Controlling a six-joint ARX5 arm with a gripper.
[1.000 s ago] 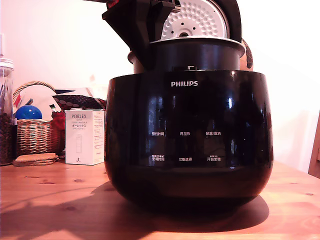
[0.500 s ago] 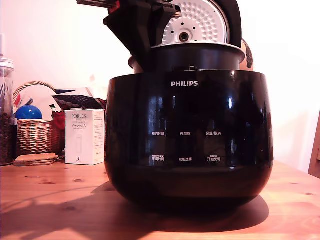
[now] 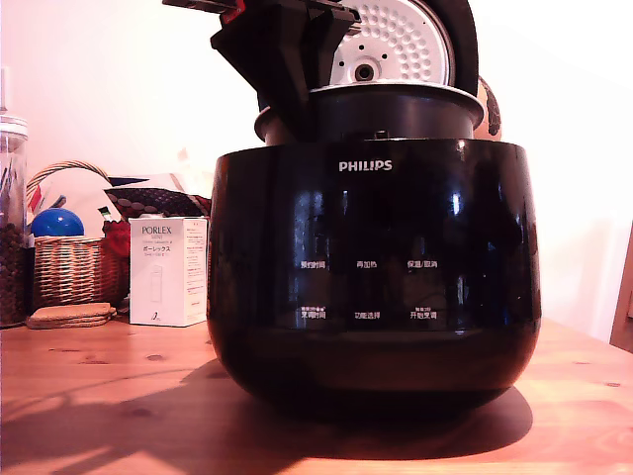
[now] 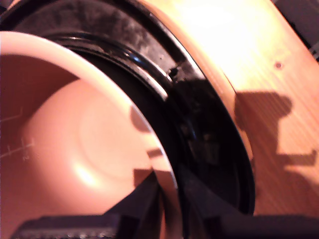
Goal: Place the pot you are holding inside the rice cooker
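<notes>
Wooden table (image 3: 89, 396) under warm light carried the rice cooker (image 3: 374, 267), its lid (image 3: 396, 42) tipped up behind.

At the cooker's mouth the pot (image 3: 391, 109) sat partly sunk, its silvery rim and upper wall showing above the glossy black body, and the gripper (image 3: 297, 99) was clamped on the pot's rim at the exterior view's left. On that side of the table stood a white box (image 3: 166, 270), a wicker basket (image 3: 67, 267) with a blue ball (image 3: 55, 222), and a jar (image 3: 12, 228).

Sunlit wooden table (image 3: 89, 396) with long shadows before a plain white wall (image 3: 109, 89).
</notes>
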